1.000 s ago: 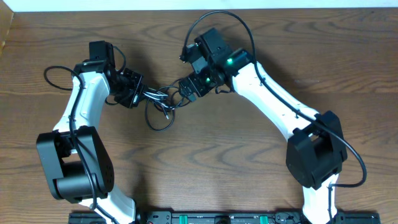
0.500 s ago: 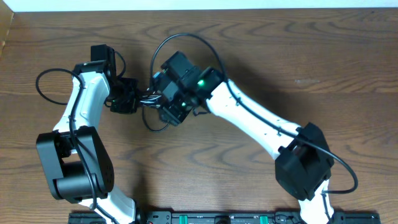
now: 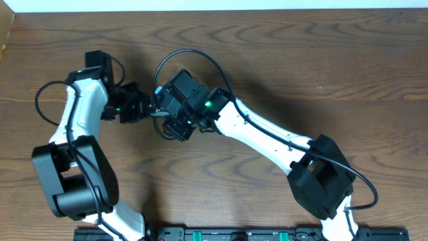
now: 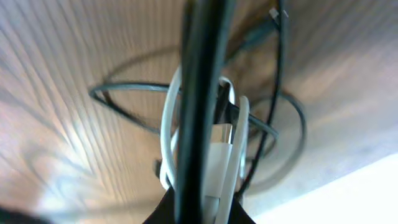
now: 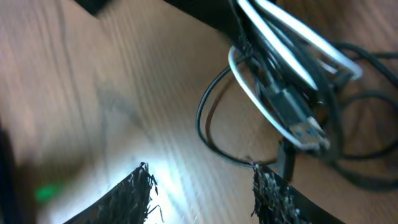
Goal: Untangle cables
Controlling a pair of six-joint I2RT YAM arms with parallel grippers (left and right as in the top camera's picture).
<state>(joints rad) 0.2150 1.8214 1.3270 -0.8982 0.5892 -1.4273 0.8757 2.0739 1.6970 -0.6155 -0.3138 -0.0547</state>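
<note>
brown wood-grain bench [image 3: 281,60], white strip [image 3: 200,5] along frame top; left claw [image 3: 147,109] clamped on thin black and white cables [image 4: 205,149], right claw [image 5: 202,186] apart.

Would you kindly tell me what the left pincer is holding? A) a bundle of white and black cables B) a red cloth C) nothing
A: the left wrist view shows the white and thin black cables gathered in the shut left pincer.
</note>
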